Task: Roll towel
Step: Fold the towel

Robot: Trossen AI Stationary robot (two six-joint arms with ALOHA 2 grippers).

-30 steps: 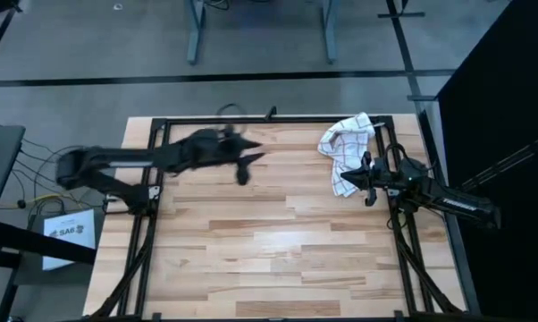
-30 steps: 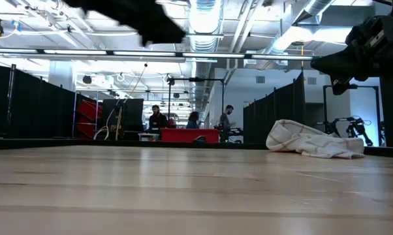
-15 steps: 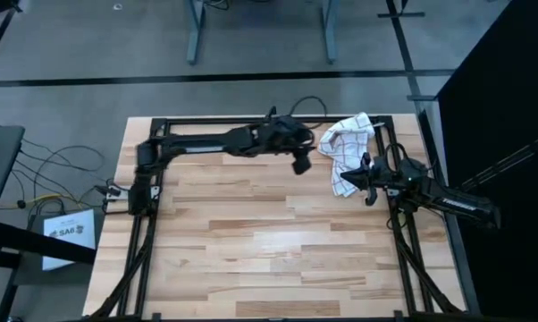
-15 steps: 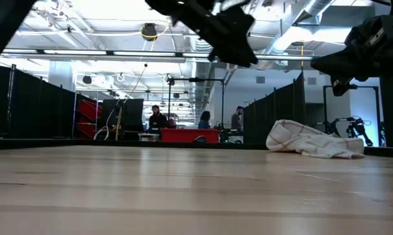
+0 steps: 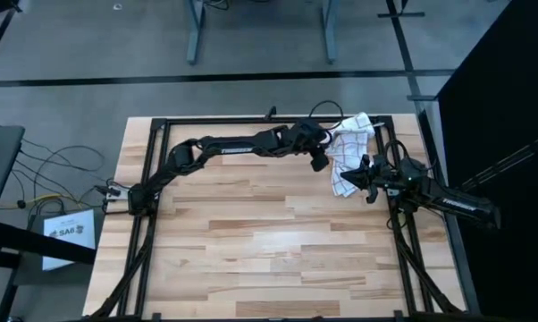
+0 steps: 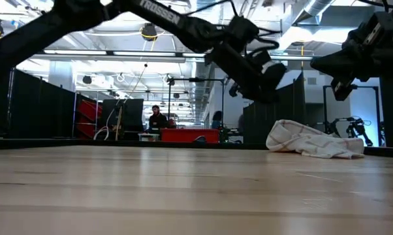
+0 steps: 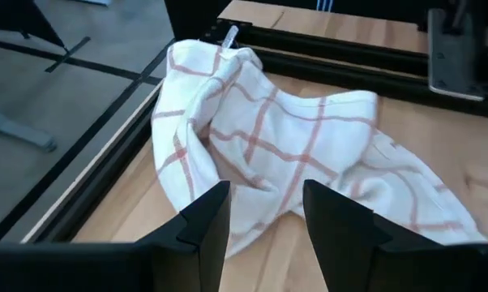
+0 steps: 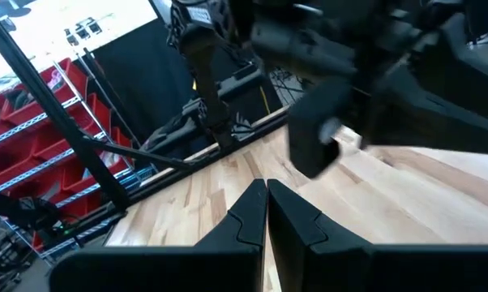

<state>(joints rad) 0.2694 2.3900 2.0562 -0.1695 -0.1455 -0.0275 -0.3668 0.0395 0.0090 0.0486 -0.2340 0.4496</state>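
One crumpled, grid-checked towel [image 5: 348, 152] sits at your table's [image 5: 251, 250] two o'clock — left gripper [image 7: 264, 219] hovers parted, empty; right gripper [image 8: 266, 212] pinched shut, empty.

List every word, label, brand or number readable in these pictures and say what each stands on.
"TROSSEN": white letters on the left arm, low view.
"SA6": white sheet on the floor left of the table, high view; its smaller print is unreadable.
Sign in the right wrist view: too blurred to read.
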